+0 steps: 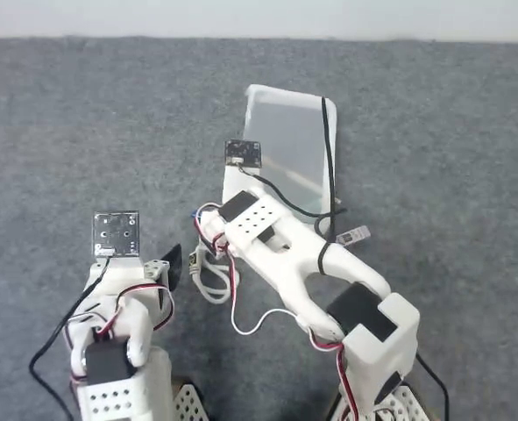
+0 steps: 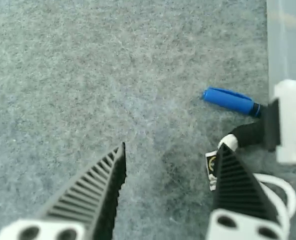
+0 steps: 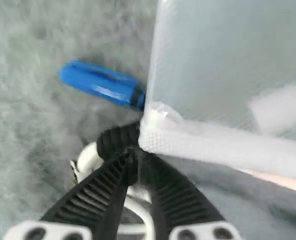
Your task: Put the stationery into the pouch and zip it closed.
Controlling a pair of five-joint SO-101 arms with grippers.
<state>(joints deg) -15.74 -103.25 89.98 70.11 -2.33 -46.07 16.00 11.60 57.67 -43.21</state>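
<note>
- Pouch: translucent, lying flat on the grey bench under the right arm. A pale block shows through its wall.
- Right hand: jaws pinched together at the pouch's near corner, on the white seam and a black tab there. It reads as a hold on the pouch.
- Left hand: jaws spread wide with nothing between them, over bare bench near the pen.
- Blue pen: on the bench just beside the pouch corner. One end runs to the pouch edge; I cannot tell whether that end is inside.
- Step in hand, as judged: loading. One item is out and zipping is not begun.
- Next move calls for the left hand to straddle the pen's free end, close on it and feed it lengthwise into the opening while the right hand steadies the corner.
</note>
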